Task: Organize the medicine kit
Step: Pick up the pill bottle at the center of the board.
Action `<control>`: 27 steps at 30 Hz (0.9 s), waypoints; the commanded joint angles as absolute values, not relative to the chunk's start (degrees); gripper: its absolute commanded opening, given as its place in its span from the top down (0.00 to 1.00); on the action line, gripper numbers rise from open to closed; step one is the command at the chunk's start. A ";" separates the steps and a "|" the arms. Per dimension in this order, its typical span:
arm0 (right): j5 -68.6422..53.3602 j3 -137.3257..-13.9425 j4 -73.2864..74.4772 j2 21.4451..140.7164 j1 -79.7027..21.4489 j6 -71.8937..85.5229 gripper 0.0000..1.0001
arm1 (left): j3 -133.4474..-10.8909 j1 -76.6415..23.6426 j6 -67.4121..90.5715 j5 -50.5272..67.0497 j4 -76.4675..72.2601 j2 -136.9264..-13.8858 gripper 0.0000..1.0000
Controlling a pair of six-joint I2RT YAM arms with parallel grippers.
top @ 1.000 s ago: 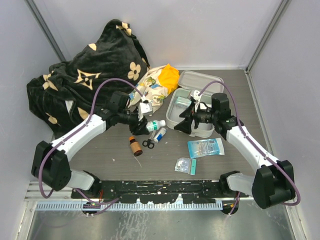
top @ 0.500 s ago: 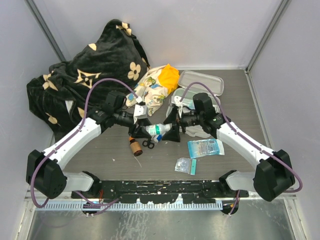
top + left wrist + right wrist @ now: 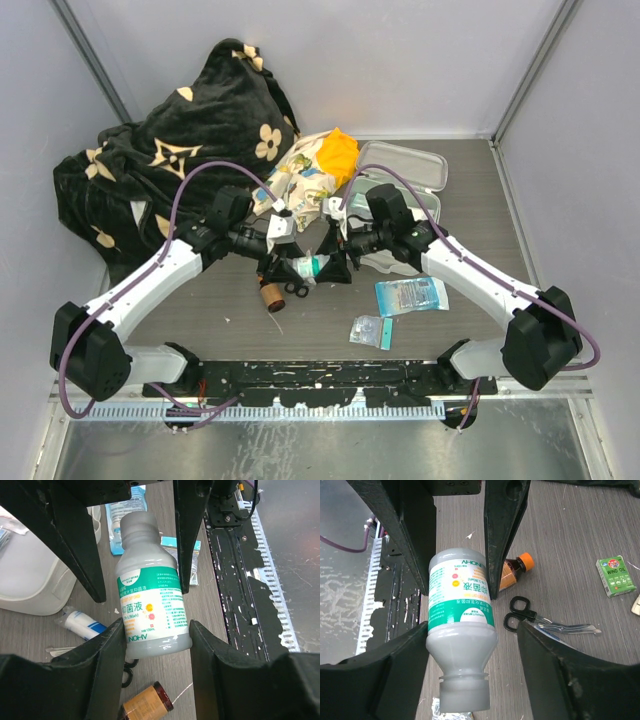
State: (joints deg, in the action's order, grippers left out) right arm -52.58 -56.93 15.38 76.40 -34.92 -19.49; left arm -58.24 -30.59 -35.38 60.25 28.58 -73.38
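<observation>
The medicine kit (image 3: 362, 213), a pale grey plastic box, lies open at the back right with its lid (image 3: 405, 165) tipped back; its white side shows in the left wrist view (image 3: 30, 580). A white bottle with a green label (image 3: 311, 265) hangs above the table between both grippers. My left gripper (image 3: 287, 266) is shut on its base (image 3: 152, 637). My right gripper (image 3: 334, 263) is open around the bottle's shoulder and neck (image 3: 462, 675); one finger (image 3: 410, 650) touches it and the other (image 3: 540, 650) stands apart.
A brown bottle with an orange cap (image 3: 268, 292), black scissors (image 3: 530, 617) and a white-blue tube (image 3: 82, 622) lie under the grippers. A green box (image 3: 616, 576), a blue packet (image 3: 410, 295), a small packet (image 3: 368, 330), a floral-and-orange cloth bundle (image 3: 315, 170) and a black blanket (image 3: 170, 150) lie around.
My right gripper has swung left from over the kit to the bottle's neck end. My left gripper still holds the bottle off the table.
</observation>
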 commanded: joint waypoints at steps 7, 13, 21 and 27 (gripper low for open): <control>-52.93 -60.47 17.18 76.44 -35.59 -21.62 0.50 | -57.41 -30.94 -35.36 62.37 25.08 -71.26 1.00; -50.37 -59.31 18.45 75.02 -35.07 -24.56 0.58 | -56.96 -30.87 -34.90 60.68 23.91 -70.43 0.69; -48.92 -55.71 18.97 70.69 -28.91 -27.69 0.69 | -56.52 -27.70 -27.97 59.75 19.22 -69.62 0.19; -49.41 -54.04 21.02 68.53 -19.66 -31.14 0.71 | -56.34 -23.62 -21.20 59.25 14.21 -68.86 0.02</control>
State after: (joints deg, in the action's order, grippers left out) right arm -49.04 -54.13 21.04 71.50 -24.51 -27.62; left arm -56.31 -25.96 -27.11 58.72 20.73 -70.89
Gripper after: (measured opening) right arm 0.551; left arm 0.980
